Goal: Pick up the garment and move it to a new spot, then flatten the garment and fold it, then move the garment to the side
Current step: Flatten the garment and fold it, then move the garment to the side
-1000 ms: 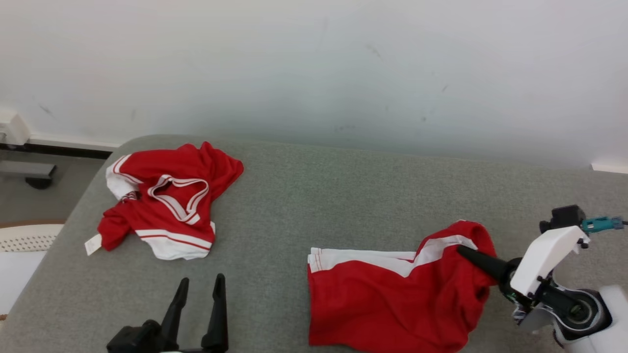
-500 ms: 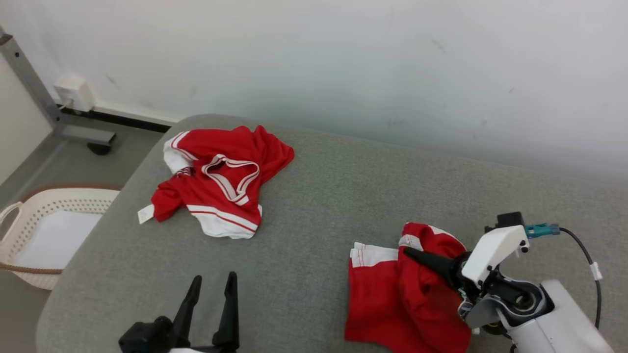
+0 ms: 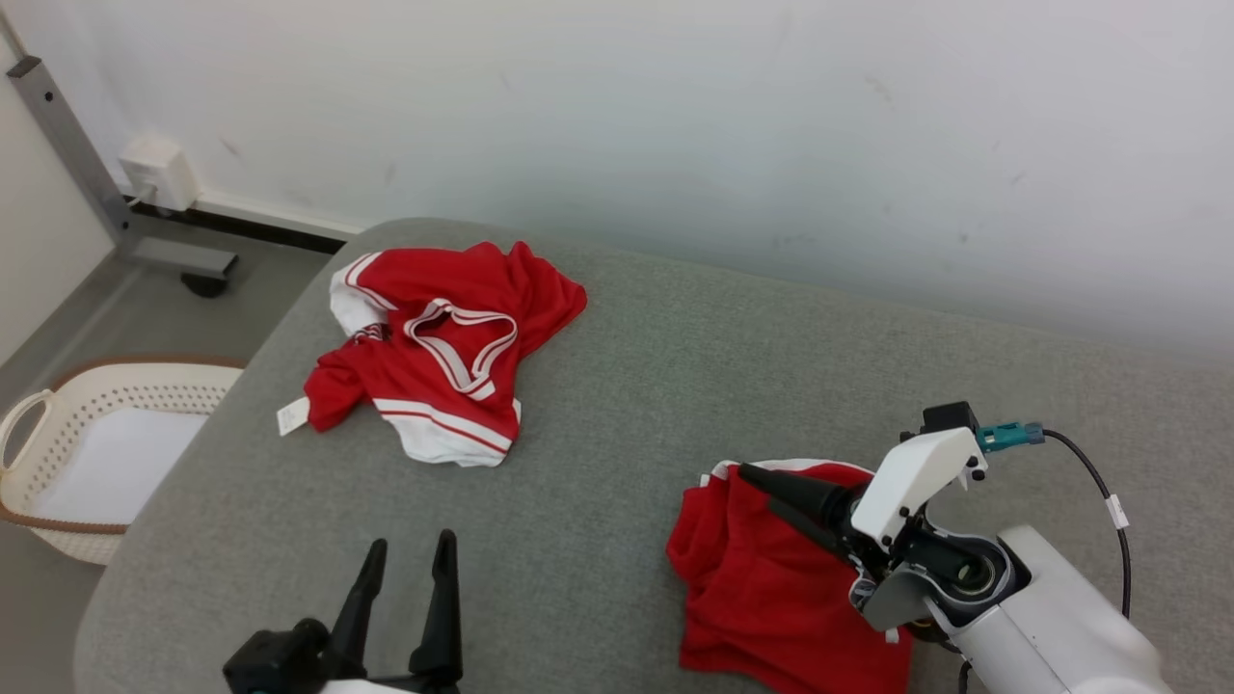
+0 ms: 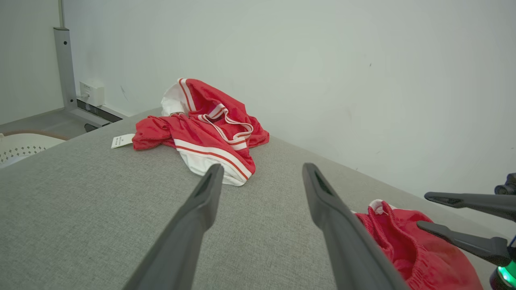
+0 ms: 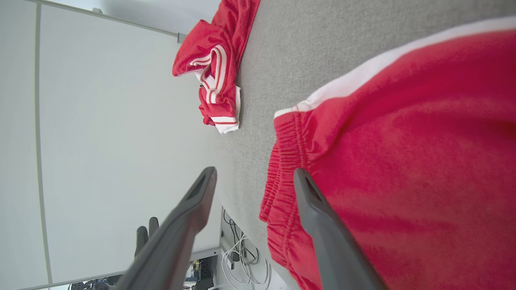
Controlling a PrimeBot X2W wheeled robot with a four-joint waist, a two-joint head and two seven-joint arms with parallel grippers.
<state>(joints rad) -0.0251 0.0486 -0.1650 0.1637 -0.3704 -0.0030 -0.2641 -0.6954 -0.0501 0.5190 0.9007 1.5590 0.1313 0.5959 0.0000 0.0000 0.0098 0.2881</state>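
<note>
Right jaws now spread, having let go of shorts (image 3: 762, 588) they pinched two seconds ago; hovering just over cloth. Shorts lie doubled over, near right of surface (image 3: 617, 405). Fold step looks done; move aside remains. Left jaws spread, idle, empty.

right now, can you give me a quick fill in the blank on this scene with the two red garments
1. Over the red shorts, the right gripper has its jaws ____.
2. The red jersey lies crumpled on the ____ padded table.
3. The white basket stands on the floor at the robot's ____.
Missing words: open; grey; left.
</note>
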